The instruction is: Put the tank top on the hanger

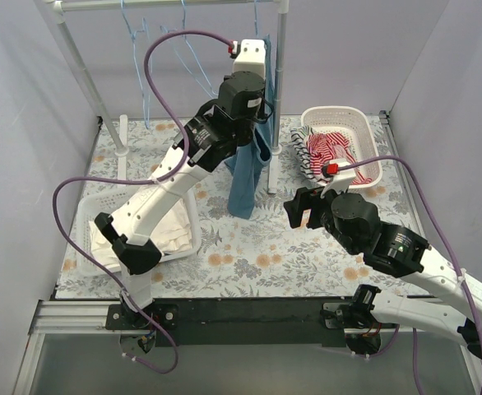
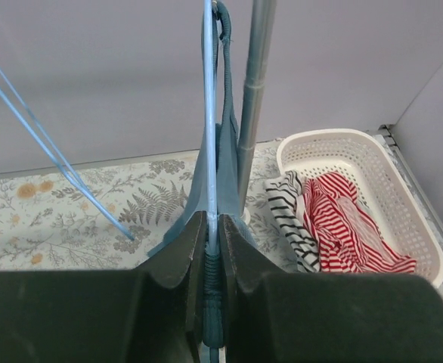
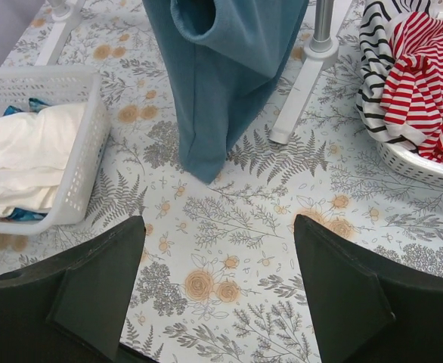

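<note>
The teal-blue tank top (image 1: 245, 177) hangs down beside the rack pole, its lower end just above the table; it also shows in the right wrist view (image 3: 221, 68). My left gripper (image 1: 261, 105) is raised by the pole. In the left wrist view it (image 2: 214, 221) is shut on the light-blue wire hanger (image 2: 209, 113) together with a bunched teal strap (image 2: 225, 91) of the tank top. My right gripper (image 1: 303, 207) is open and empty well above the table, in front of the tank top's hem, as the right wrist view (image 3: 218, 227) shows.
A clothes rack pole (image 1: 280, 82) stands right of the tank top, its foot (image 3: 297, 98) on the floral table. Spare blue hangers (image 1: 138, 41) hang at left. A white basket (image 1: 89, 218) holds white cloth. Another basket (image 1: 364, 132) holds a red-and-white striped garment (image 1: 327, 148).
</note>
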You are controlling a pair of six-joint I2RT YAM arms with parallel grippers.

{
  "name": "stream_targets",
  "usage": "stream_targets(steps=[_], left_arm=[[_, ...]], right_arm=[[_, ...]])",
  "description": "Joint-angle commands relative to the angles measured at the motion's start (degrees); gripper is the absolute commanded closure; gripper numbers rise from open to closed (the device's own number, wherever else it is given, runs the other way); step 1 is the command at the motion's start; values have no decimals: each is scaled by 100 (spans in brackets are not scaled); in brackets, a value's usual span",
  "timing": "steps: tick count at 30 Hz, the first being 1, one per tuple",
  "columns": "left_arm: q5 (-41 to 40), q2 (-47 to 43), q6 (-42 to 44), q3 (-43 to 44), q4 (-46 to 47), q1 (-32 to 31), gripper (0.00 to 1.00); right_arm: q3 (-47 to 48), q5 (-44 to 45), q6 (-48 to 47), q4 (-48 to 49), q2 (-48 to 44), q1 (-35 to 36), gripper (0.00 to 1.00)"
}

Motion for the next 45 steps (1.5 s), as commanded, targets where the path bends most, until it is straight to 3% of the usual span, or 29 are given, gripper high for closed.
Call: stream_targets(steps=[1,20,32,35,36,37,39,45], left_arm=[[200,-143,84,378,437,360,100],[1396,279,-170,624,649,1178,100],[1827,-2,-487,-202,586,1231,100],[1906,-212,-496,-439,709,1231,88],[1941,-300,-487,-501,744,1239,73],[1976,-344,-487,-519,753,1231,65],[2064,-388,-470,-519,710,1231,60],[2530,-678,-584,-632,385,1231,16]], right_arm=[[36,-42,130,47,-80,9,13],[-149,-42,253,47,-151,9,14],[-228,-69,297,56,-186,9,14],[-237,-60,297,47,-212,9,14],[-245,-51,297,56,-212,9,14],[-245,-51,297,47,-221,9,14],[-237,-42,297,56,-212,9,14],[-281,36,297,47,-177,9,14]])
